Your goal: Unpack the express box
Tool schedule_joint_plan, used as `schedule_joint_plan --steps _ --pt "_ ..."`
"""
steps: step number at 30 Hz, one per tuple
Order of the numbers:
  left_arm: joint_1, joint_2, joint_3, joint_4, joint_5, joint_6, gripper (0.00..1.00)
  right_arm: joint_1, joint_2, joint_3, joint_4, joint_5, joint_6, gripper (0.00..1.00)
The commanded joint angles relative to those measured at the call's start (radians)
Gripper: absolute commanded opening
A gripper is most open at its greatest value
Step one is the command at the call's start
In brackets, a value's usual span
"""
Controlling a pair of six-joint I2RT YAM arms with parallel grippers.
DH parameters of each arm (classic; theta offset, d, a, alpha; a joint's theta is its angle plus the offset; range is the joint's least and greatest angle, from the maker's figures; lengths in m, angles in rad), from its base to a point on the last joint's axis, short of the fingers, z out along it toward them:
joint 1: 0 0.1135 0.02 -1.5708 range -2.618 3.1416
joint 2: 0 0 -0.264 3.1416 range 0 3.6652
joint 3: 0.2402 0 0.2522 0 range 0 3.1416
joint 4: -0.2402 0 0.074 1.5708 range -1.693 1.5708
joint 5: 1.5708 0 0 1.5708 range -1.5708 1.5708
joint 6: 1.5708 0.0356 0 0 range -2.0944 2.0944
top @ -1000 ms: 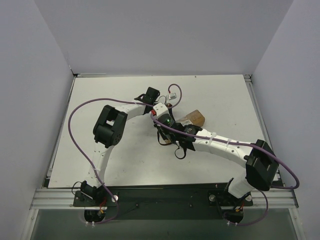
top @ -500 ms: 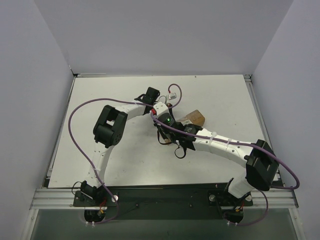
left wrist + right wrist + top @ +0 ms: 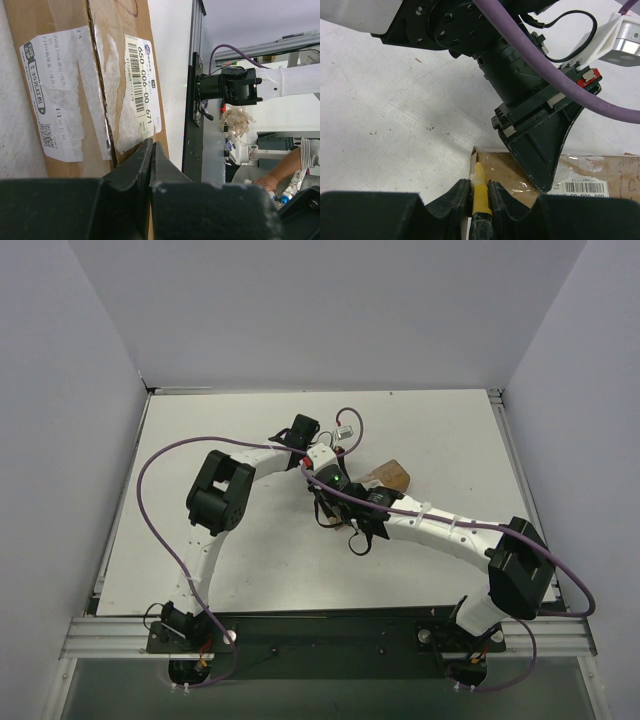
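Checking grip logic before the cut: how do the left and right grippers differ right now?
The left gripper is shut with nothing between its fingers; the right gripper is shut on the yellow utility knife. The left gripper's tips sit on the express box top by the barcode label; the right gripper holds the knife tip at the box's corner. Shared: both closed, both at the same box.

A white table (image 3: 270, 560) stands between grey walls (image 3: 60, 440), an aluminium rail (image 3: 110, 640) along its near edge. A yellow utility knife (image 3: 480, 192) shows close up. Beyond the table, a striped sleeve (image 3: 310, 152) is in view.
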Motion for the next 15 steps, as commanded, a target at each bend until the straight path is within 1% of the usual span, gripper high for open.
schedule_joint_plan --steps 1,15 --pt "-0.011 0.046 -0.022 0.05 -0.076 0.016 0.04 -0.012 0.018 0.032 0.018 0.011 -0.017 0.0" --pt "-0.01 0.057 -0.022 0.062 -0.08 0.005 0.05 -0.02 0.007 0.009 -0.026 -0.035 0.013 0.0"
